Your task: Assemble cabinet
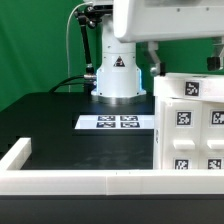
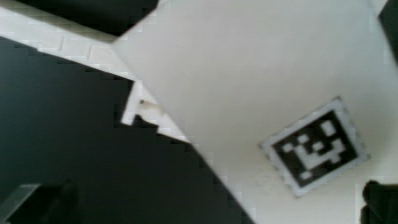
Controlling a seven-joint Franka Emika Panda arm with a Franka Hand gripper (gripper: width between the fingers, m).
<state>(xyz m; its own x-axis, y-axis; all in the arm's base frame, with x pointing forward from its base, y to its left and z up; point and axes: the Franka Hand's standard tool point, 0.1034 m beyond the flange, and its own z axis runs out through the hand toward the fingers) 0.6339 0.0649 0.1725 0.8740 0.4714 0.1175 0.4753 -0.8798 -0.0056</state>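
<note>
The cabinet (image 1: 190, 125), a large white box with several black-and-white tags, stands at the exterior view's right and runs out of frame. My gripper (image 1: 157, 62) hangs just above its top left corner, below the white arm. In the wrist view the gripper (image 2: 206, 205) is open. Its dark fingertips (image 2: 36, 202) sit far apart at the frame's edges. A white cabinet panel (image 2: 231, 80) with one tag (image 2: 317, 145) fills the space under the gripper, close and blurred. I cannot tell whether the fingers touch it.
The marker board (image 1: 117, 122) lies on the black table in front of the robot base (image 1: 117, 75). A long low white border wall (image 1: 80, 182) runs along the front and up the left side. It also shows in the wrist view (image 2: 54, 40).
</note>
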